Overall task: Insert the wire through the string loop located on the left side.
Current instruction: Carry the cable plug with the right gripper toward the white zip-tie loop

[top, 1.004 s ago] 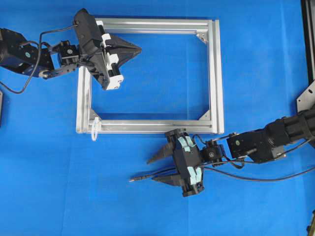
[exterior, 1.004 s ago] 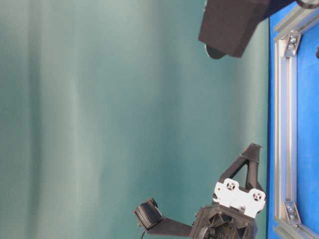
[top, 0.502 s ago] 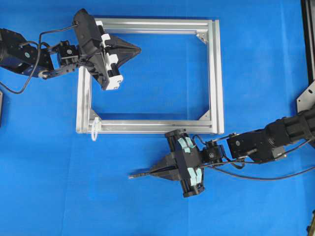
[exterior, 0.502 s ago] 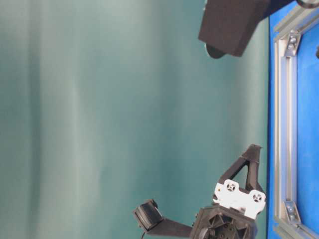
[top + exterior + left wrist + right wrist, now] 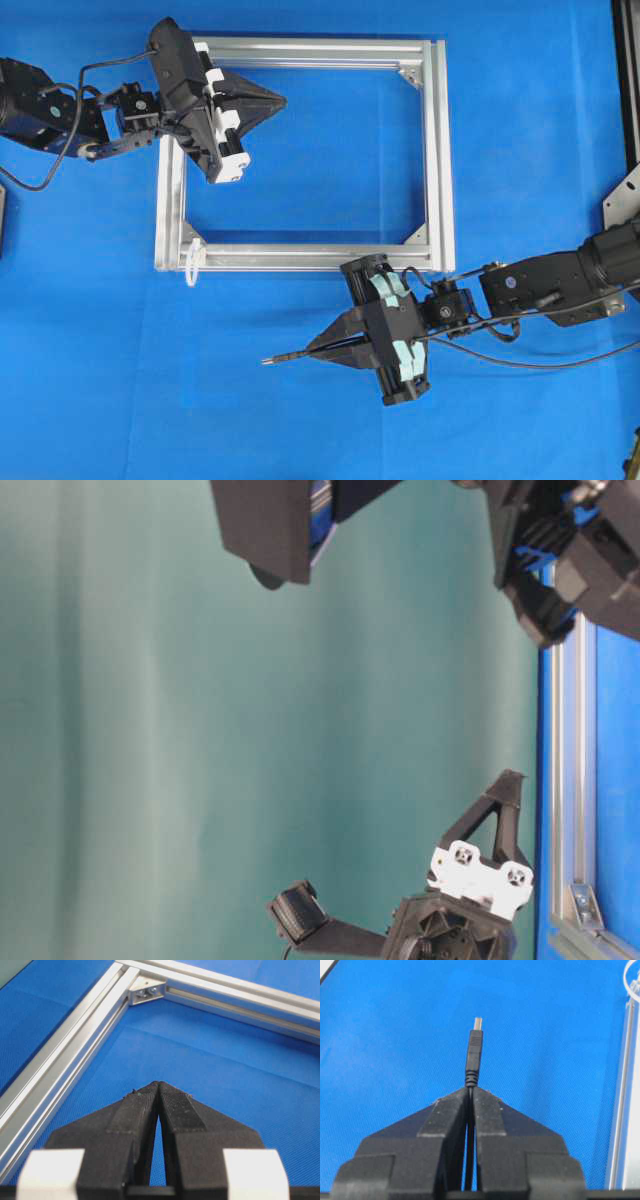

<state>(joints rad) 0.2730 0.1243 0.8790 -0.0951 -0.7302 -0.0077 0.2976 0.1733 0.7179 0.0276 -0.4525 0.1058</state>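
Note:
The wire (image 5: 285,356) is a thin black cable whose stiff plug with a silvery tip (image 5: 474,1055) points left, below the silver frame (image 5: 435,150). My right gripper (image 5: 312,351) is shut on the wire just behind the plug, and the cable runs back between its fingers (image 5: 490,1110). The string loop (image 5: 191,262), small and whitish, hangs at the frame's lower left corner, to the upper left of the plug tip. My left gripper (image 5: 283,99) is shut and empty, hovering inside the frame's upper left part (image 5: 158,1084).
The frame's rails (image 5: 65,1050) run left of and ahead of the left gripper. One frame rail (image 5: 625,1085) stands at the right edge of the right wrist view. Black arm cables (image 5: 540,362) trail right of the right gripper. A blue mat (image 5: 120,380) covers the table.
My right gripper went from open around the wire to shut on it, then rose slightly. Its arm now shows more at the top of the table-level view. The left arm stayed still.

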